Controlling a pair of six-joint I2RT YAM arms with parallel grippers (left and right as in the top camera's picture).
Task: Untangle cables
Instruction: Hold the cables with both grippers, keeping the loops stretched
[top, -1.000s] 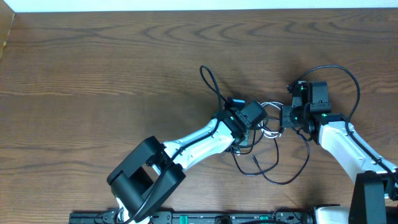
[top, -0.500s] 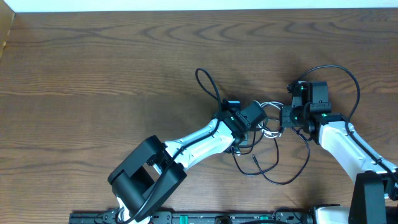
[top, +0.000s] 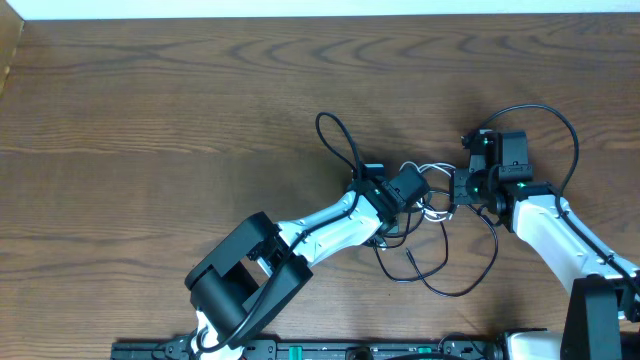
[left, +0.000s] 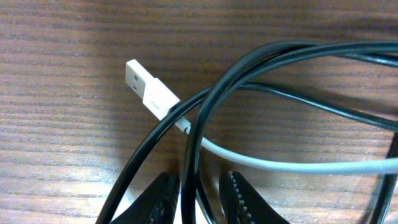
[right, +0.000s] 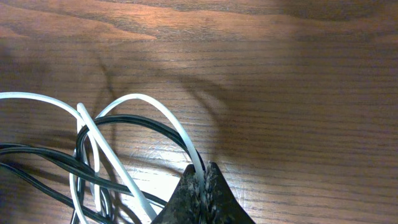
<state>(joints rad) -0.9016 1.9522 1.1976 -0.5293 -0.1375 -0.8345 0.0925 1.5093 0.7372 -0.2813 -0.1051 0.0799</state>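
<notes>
The cables lie knotted between my two grippers, around the tangle (top: 430, 203). One black cable (top: 335, 135) loops off up-left, another black cable (top: 450, 280) trails toward the front. In the left wrist view, black cable strands (left: 205, 118) cross over a white cable (left: 280, 164), whose white USB plug (left: 146, 87) lies on the wood. My left gripper (left: 200, 182) (top: 420, 193) is part open around a black strand that runs between its toothed fingers. To the right of the tangle, my right gripper (right: 204, 169) (top: 452, 190) is shut on the white cable (right: 158, 109), which arches out of its jaws.
A thicker black wire (top: 560, 125) arcs around the right arm's wrist. The wooden table (top: 150, 120) ends at a pale wall along the top. Both arm bases stand at the front edge.
The left arm's elbow has swung to the right and the black loop at the upper left has slid slightly down-left. Both grips are unchanged; the right arm is still.
</notes>
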